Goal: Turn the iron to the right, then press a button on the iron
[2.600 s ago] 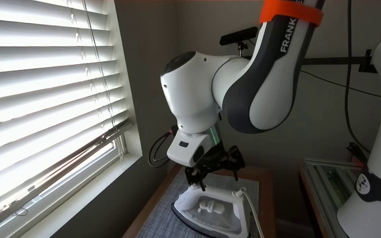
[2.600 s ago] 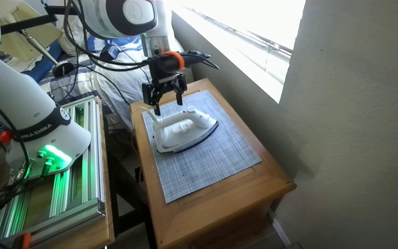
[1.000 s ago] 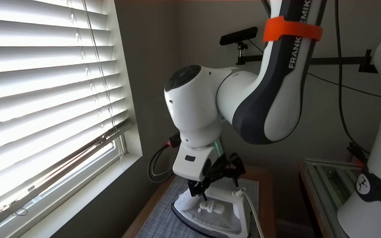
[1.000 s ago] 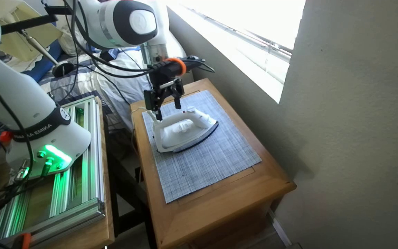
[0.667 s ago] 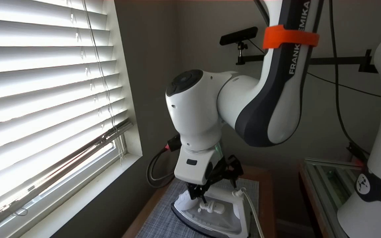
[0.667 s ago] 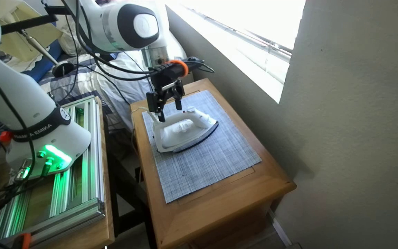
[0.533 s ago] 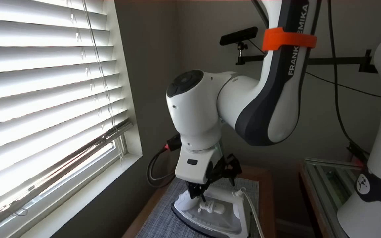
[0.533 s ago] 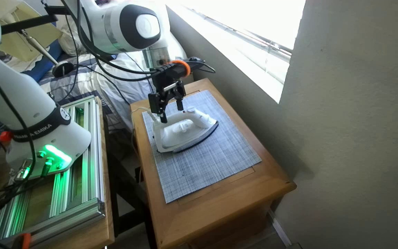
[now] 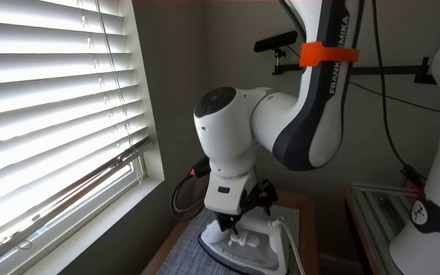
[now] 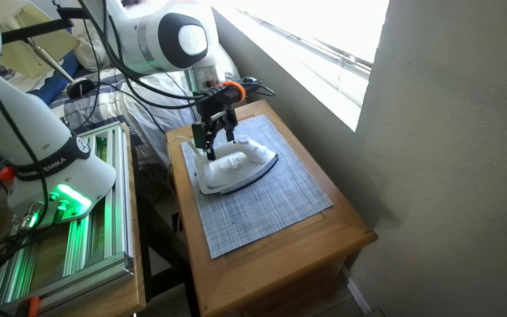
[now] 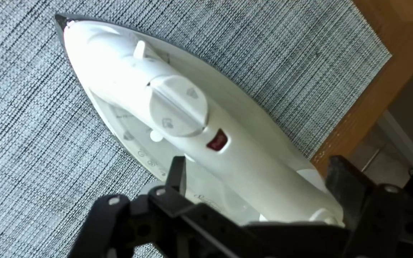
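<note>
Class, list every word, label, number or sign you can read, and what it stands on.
"FRANK", "EMIKA": robot arm, interrupted by orange band.
"RANK", "EMIKA": robot base; other letters unclear.
"F": same base, cut by picture edge.
Round logo: same base.
Iron: script and dial signs too blurred to read.

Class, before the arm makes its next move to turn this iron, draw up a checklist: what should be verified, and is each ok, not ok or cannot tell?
1. Iron lying flat on the mat: ok.
2. Jaws open: ok, they stand apart.
3. Iron's handle lined up between the jaws: ok, in the wrist view.
4. Firm hold for turning: not ok, the jaws are not closed on the handle.
5. Button to press identified: cannot tell; a dial and a red inset show, but the task does not say which part it means.
6. Power off: cannot tell; the far end of the cord cannot be made out.
</note>
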You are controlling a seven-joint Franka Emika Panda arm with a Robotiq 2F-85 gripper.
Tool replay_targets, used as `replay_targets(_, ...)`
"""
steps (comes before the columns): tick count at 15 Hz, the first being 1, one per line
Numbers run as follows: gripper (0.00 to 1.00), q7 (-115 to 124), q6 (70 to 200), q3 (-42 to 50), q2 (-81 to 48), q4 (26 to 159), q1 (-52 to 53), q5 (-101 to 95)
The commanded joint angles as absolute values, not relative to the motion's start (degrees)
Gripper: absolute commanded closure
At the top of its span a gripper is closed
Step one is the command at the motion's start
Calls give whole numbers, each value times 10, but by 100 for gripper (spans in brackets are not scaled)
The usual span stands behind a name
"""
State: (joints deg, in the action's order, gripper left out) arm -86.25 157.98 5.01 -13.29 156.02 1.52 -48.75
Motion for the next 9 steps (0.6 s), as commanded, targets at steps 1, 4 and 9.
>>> replay_targets(1, 0, -853, 1598, 59, -159, 1545, 16, -509)
replay_targets(4, 28, -848, 1597, 62, -167, 1538, 19, -514)
replay_targets(9, 13, -849, 1594, 63, -172, 1531, 20, -514)
